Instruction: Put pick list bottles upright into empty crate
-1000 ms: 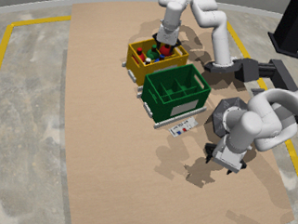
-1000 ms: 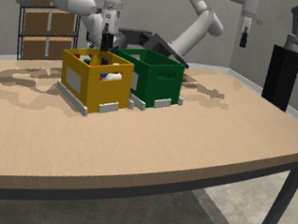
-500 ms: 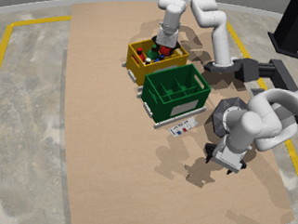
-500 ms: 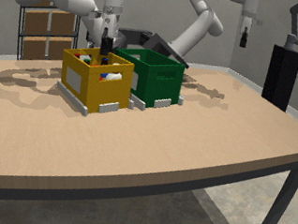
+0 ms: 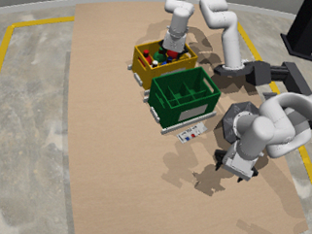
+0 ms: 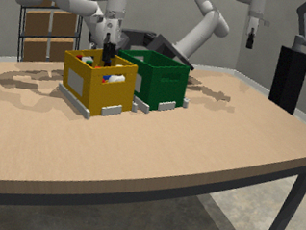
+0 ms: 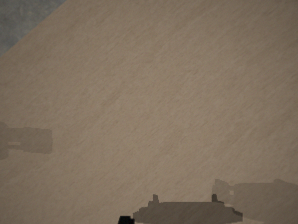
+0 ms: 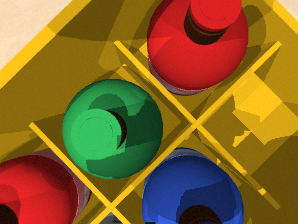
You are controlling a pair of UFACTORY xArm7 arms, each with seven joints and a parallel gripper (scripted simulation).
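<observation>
My right pincer hangs part-open and empty at the yellow crate, presumably narrowed to spare neighbouring bottles; the blue bottle stands in there, left of the empty green crate in the exterior view.

We observe a light wood-toned table bearing a yellow crate beside a green crate, pale blocks along their bases, and a paper strip near the green one.
</observation>
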